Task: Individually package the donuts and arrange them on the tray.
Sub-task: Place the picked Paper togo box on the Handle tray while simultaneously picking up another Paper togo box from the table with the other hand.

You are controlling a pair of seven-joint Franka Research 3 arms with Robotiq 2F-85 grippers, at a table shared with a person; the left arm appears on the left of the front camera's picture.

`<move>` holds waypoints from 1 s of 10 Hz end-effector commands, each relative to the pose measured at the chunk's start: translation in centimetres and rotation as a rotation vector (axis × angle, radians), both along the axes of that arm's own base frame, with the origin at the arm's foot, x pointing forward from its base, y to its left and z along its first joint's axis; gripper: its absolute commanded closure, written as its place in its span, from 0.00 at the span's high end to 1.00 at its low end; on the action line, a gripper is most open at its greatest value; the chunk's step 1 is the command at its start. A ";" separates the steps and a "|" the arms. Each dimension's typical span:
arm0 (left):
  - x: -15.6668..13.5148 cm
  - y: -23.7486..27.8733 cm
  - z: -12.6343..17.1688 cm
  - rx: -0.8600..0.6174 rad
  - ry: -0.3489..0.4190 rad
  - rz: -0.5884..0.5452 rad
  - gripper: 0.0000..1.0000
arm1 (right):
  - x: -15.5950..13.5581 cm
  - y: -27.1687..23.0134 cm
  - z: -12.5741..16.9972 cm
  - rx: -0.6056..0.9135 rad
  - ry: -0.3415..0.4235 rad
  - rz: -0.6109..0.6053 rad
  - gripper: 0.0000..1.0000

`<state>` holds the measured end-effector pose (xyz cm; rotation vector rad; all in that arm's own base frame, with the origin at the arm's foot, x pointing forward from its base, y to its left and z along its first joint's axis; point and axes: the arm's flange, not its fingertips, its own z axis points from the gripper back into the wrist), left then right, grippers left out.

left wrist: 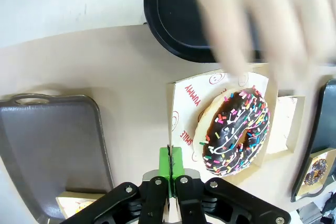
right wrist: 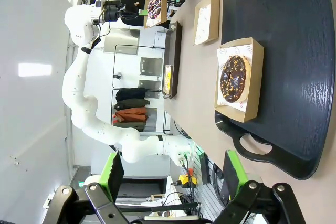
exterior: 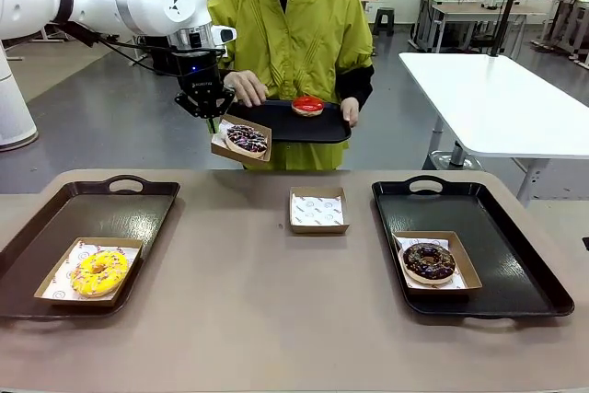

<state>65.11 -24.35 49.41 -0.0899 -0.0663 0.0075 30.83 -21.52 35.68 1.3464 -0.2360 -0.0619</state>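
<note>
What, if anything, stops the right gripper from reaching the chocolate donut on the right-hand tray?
Probably nothing, so likely yes: the right gripper is open and points nearly level, to one side of the dark chocolate donut, lying uncovered in its open box on the tray, with nothing between them.

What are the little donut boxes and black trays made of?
The empty box looks like thin brown cardboard: matte, folded edges, white printed paper inside. The right tray looks like hard black plastic: faint sheen, moulded handle; coated metal is possible.
</note>
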 end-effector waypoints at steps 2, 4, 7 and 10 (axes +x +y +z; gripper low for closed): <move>-0.4 0.3 0.2 0.001 0.003 0.002 0.00 | -0.5 0.1 0.0 0.001 -0.003 0.012 1.00; -0.4 0.3 0.2 0.001 0.003 0.002 0.00 | -0.5 0.1 0.0 0.001 -0.003 0.012 1.00; -0.1 1.8 0.3 -0.014 0.018 -0.052 0.01 | 1.1 2.0 1.3 -0.038 -0.011 0.012 1.00; -1.6 8.0 1.1 -0.010 0.080 -0.144 0.01 | 7.2 10.3 6.5 -0.169 0.086 -0.002 1.00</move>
